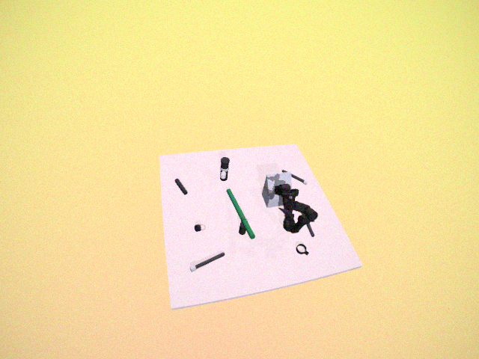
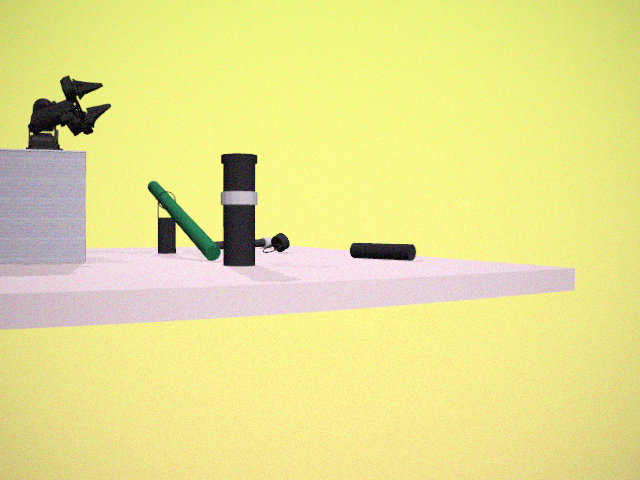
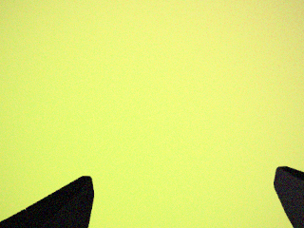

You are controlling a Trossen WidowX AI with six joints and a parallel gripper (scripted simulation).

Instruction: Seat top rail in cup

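Observation:
The green rail (image 1: 240, 213) (image 2: 186, 224) slants through the wire loop (image 2: 174, 194) above the short black post (image 1: 242, 229) (image 2: 166, 235). Its lower end is down by the table, short of the big black post (image 1: 224, 164) (image 2: 239, 232) and outside the cup. Its other end is raised. A pale band (image 2: 238, 197) circles the big post, clearly below its cap (image 2: 238, 158). The pale cup (image 1: 223, 175) faces the rail side in the top view; the post hides it in the exterior view. My gripper (image 2: 106, 95) (image 3: 186, 182) is open and empty, high above and away from the rail.
The arm stands on a grey block (image 1: 270, 201) (image 2: 41, 206) on the pink table (image 1: 266, 270) (image 2: 310, 299). Loose dark bars (image 1: 180, 186) (image 1: 209, 261) (image 1: 296, 176) (image 1: 310, 229), a small cap (image 1: 197, 227) with a ring and a black clamp (image 1: 297, 249) lie around.

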